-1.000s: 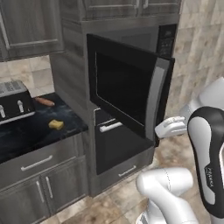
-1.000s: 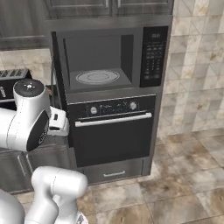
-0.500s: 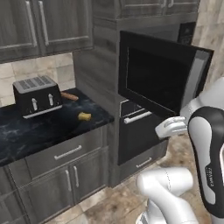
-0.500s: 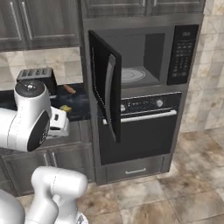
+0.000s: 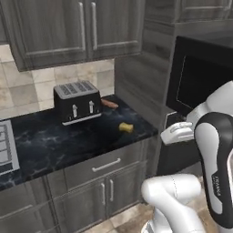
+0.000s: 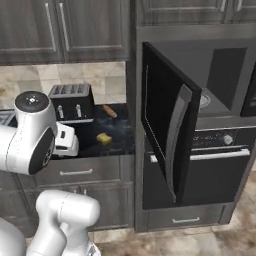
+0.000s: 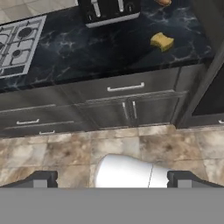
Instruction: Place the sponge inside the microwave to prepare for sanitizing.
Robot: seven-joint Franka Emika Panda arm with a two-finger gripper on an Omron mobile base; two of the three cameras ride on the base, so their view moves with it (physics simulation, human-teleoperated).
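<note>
- The microwave (image 6: 200, 107) stands built in above the oven (image 6: 220, 165), its dark door (image 6: 165, 135) swung wide, so the cavity with the round turntable is ready to receive; I judge the opening step done.
- The bench (image 5: 54, 141), black and marbled, carries a toaster (image 5: 76, 103), a reddish sausage-shaped item (image 5: 109, 104) beside it, and the task's thing.
- The step in hand looks like the approach to the pick: the arm is drawn back over the floor, well apart from the bench top.
- The gripper (image 7: 111, 179) is spread wide with nothing between its tips; the next move calls for reaching forward and down over the bench's right end, then centring above the block.
- The sponge (image 5: 126, 128) is a small yellow-orange squarish block, soft-looking, lying flat near the bench's front right corner, close to the open door (image 7: 162, 41).
</note>
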